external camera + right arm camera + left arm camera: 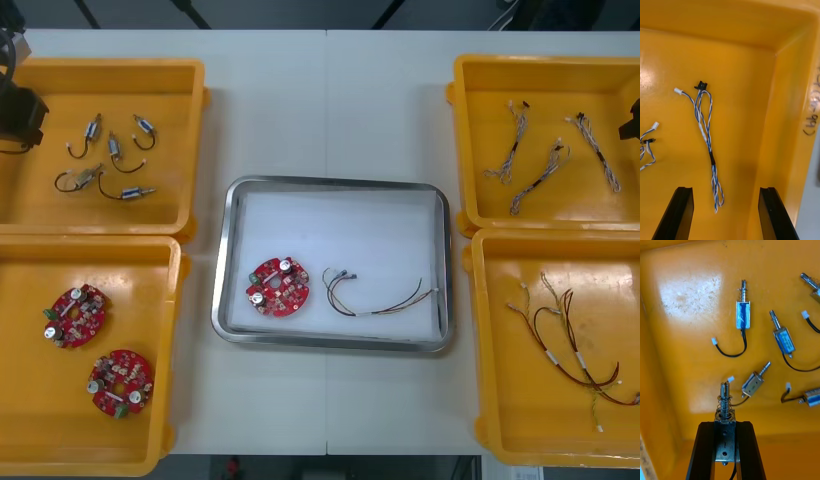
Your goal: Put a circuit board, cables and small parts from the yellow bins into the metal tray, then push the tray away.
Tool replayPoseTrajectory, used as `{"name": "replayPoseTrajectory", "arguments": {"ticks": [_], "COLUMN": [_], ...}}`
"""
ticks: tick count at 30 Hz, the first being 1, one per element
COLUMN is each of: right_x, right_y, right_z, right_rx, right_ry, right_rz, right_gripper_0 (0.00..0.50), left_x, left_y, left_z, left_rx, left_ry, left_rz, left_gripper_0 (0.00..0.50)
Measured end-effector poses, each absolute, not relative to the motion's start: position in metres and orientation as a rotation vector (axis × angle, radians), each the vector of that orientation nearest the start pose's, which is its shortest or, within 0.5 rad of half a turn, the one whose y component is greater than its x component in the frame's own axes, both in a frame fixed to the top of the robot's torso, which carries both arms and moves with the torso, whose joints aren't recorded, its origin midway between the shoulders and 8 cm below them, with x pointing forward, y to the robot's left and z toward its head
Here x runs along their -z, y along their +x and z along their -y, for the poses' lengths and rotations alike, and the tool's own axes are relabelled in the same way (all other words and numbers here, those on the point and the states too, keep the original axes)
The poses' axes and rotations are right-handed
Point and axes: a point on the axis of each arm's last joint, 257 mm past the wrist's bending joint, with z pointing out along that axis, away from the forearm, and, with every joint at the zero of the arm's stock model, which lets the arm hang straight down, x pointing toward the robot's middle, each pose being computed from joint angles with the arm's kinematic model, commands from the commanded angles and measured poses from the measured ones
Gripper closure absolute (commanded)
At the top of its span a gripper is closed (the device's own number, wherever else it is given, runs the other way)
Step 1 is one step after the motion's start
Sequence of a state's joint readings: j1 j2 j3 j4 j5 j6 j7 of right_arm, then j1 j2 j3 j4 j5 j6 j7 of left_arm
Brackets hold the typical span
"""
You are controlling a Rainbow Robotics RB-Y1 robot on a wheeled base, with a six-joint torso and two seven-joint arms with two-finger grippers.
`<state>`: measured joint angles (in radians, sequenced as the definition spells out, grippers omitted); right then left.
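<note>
My left gripper is shut on a small metal part with a spring and pin, held above the floor of the back left yellow bin. Several more small metal parts with black leads lie in that bin. My right gripper hangs open over the back right yellow bin, with a twisted blue and white cable lying just beyond its fingers. The metal tray at the table's middle holds a red circuit board and a thin dark cable.
Two red circuit boards lie in the front left bin. Red and yellow cables fill the front right bin. Other blue and white cables lie in the back right bin. Bare table surrounds the tray.
</note>
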<state>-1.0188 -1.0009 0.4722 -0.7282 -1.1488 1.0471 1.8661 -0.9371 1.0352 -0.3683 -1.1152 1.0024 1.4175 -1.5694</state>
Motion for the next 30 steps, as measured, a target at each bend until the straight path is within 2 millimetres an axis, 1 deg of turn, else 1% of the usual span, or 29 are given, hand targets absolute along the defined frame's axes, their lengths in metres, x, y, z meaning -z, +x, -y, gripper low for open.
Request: {"name": "replayPoseTrajectory", "arguments": {"ticks": [4,7,10,13,16,18,20,21,24,27,29,30], "right_x": [0.135,0.141,0.147,0.152,0.157,0.162,0.166,0.168,0.171,0.174,0.175,0.176], "right_y": [0.629,0.637,0.642,0.646,0.647,0.646,0.645,0.645,0.644,0.643,0.644,0.644], "right_z": [0.479,0.477,0.475,0.472,0.471,0.471,0.470,0.470,0.469,0.469,0.469,0.470], "right_rx": [0.126,0.129,0.154,0.152,0.120,0.097,0.085,0.083,0.066,0.051,0.053,0.053], "right_ry": [-0.160,-0.153,-0.208,-0.223,-0.185,-0.160,-0.154,-0.160,-0.150,-0.130,-0.123,-0.120], "right_rz": [-2.426,-2.401,-2.383,-2.370,-2.364,-2.366,-2.370,-2.371,-2.372,-2.375,-2.372,-2.371], "right_gripper_0": [0.000,0.000,0.000,0.000,0.000,0.000,0.000,0.000,0.000,0.000,0.000,0.000], "left_x": [0.097,0.089,0.084,0.081,0.077,0.072,0.067,0.064,0.055,0.050,0.051,0.053], "left_y": [0.558,0.553,0.548,0.541,0.533,0.528,0.525,0.524,0.523,0.521,0.519,0.517], "left_z": [-0.432,-0.427,-0.422,-0.413,-0.401,-0.391,-0.380,-0.374,-0.354,-0.333,-0.318,-0.311], "left_rx": [-0.112,-0.105,-0.111,-0.124,-0.134,-0.135,-0.119,-0.103,-0.023,0.075,0.119,0.128], "left_ry": [0.114,0.130,0.159,0.202,0.239,0.231,0.157,0.091,-0.191,-0.462,-0.547,-0.551], "left_rz": [-2.642,-2.649,-2.655,-2.670,-2.686,-2.691,-2.688,-2.681,-2.637,-2.576,-2.550,-2.545], "left_gripper_0": [0.500,0.500,0.500,0.500,0.500,0.500,0.500,0.500,0.500,0.500,0.500,0.500]}}
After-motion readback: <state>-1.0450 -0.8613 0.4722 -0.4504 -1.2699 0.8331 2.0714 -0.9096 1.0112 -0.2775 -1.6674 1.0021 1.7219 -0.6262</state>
